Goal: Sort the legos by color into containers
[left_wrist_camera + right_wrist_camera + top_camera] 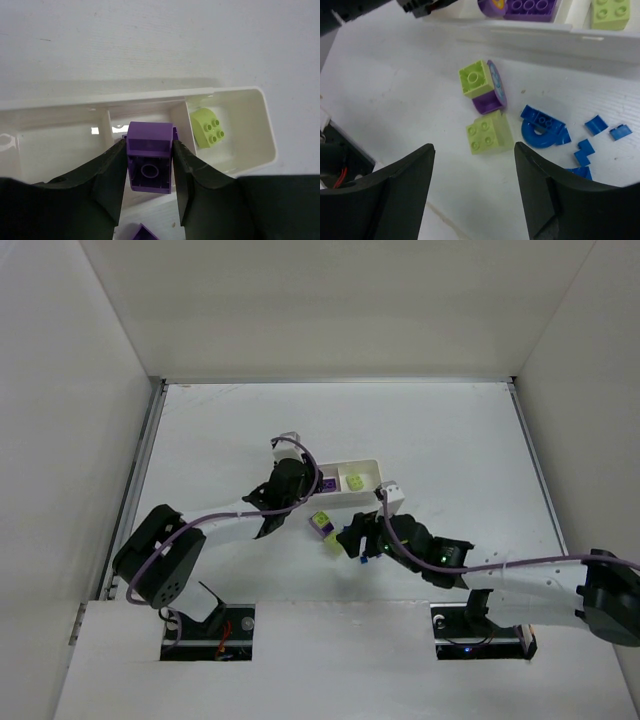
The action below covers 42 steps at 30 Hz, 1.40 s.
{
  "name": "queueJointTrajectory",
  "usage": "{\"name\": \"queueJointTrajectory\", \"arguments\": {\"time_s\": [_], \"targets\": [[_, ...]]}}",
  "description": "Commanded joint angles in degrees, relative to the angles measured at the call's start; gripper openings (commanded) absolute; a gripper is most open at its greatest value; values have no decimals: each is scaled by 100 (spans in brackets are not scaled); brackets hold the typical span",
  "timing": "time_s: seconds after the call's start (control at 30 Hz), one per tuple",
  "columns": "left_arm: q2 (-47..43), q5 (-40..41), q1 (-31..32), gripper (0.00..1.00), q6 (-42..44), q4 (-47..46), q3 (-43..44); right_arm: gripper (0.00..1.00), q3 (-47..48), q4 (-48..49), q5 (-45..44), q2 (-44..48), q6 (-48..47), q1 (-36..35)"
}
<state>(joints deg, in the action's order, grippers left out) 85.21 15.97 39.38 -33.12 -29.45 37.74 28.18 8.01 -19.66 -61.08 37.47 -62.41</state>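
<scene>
The left jaws are clamped on a purple brick (149, 162), one pad flat against each side, with its hollow underside turned toward the wrist camera. The brick hangs over the near part of the middle compartment of the tray (268, 127), somewhat closer to the divider opposite the lime side. A studded purple piece (530, 6) already lies in that compartment. A lime brick (207, 127) lies in the end compartment beside it.

The step in hand looks like the drop of this purple brick. To do it well, carry the brick forward until all of it is past the near wall, and shift it a little toward the lime-side divider. Then lower it close over the piece below before parting the jaws, so it neither bounces out nor tips across the divider. A small opening should be enough, since the pads sit tight to the dividers' height and a wide swing could knock the tray.

The right jaws stand wide apart with nothing between them, above the loose legos on the worktop (395, 100). A loose lime brick (489, 132) lies almost straight ahead of them. Beyond it a lime cube (476, 79) touches a purple round-faced piece (487, 104), and blue pieces (542, 127) are scattered just beside. From overhead the two arms are near each other, so the right one would do best to wait until the tray is free.
</scene>
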Motion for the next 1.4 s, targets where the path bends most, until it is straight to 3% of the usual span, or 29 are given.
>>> {"name": "queueJointTrajectory", "arguments": {"time_s": [0.0, 0.1, 0.2, 0.67, 0.83, 1.03, 1.17, 1.27, 1.37], "targets": [[-4, 188, 92, 40, 227, -87, 375, 74, -50, -107, -328, 18, -222, -249], [-109, 196, 136, 52, 271, -122, 375, 77, 46, -107, -275, -202, -381, -328], [-285, 179, 136, 57, 280, -61, 384, 79, 169, -72, -223, -483, -477, -407], [-1911, -304, 154, 52, -220, 492, -381, 80, 749, -19, 85, -1582, -943, -416], [-2298, -445, 180, 51, -475, 589, -653, 76, 908, -10, 112, -1960, -1093, -364], [-2816, -568, 119, 49, -695, 792, -1013, 62, 996, 104, 85, -2303, -1172, -285], [-3124, -665, 57, 48, -757, 959, -1163, 46, 987, 201, -20, -2330, -1181, -276], [-3335, -691, 39, 48, -827, 1055, -1251, 34, 917, 227, -143, -2181, -1128, -267], [-3546, -753, 4, 48, -827, 1249, -1277, 29, 856, 236, -170, -1918, -1120, -267]]}}
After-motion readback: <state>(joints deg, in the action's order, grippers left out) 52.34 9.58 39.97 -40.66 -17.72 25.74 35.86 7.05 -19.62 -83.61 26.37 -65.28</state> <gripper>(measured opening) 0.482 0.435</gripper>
